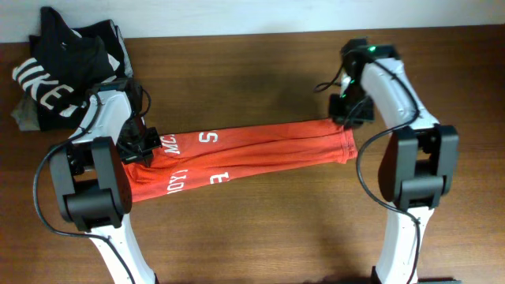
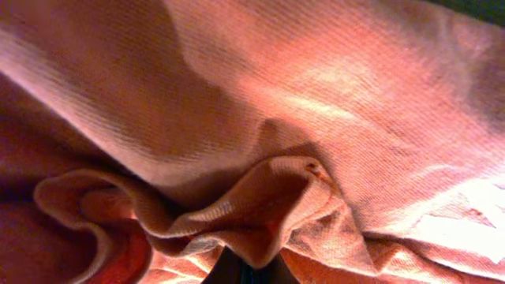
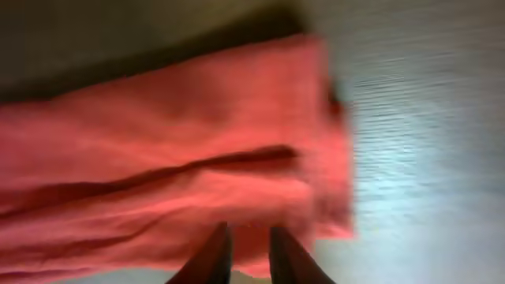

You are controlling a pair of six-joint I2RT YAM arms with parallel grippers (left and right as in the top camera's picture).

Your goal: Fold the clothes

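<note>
The clothes are a red-orange T-shirt [image 1: 252, 154] with white lettering, pulled into a long narrow band across the wooden table [image 1: 252, 63]. My left gripper [image 1: 146, 146] sits at the band's left end. In the left wrist view, bunched red cloth [image 2: 316, 95] fills the frame and a fold of it is pinched at my left gripper [image 2: 241, 272], which is shut. My right gripper [image 1: 347, 118] is at the band's right end. Seen from the right wrist, it [image 3: 246, 244] has its dark fingers [image 3: 213, 256] slightly parted over the shirt's edge [image 3: 158, 158], gripping nothing.
A black shirt with large white letters [image 1: 63, 71] lies crumpled at the back left corner, over a grey-olive garment [image 1: 24, 117]. Both arm bases stand at the table's near side, left [image 1: 91, 185] and right [image 1: 414, 170].
</note>
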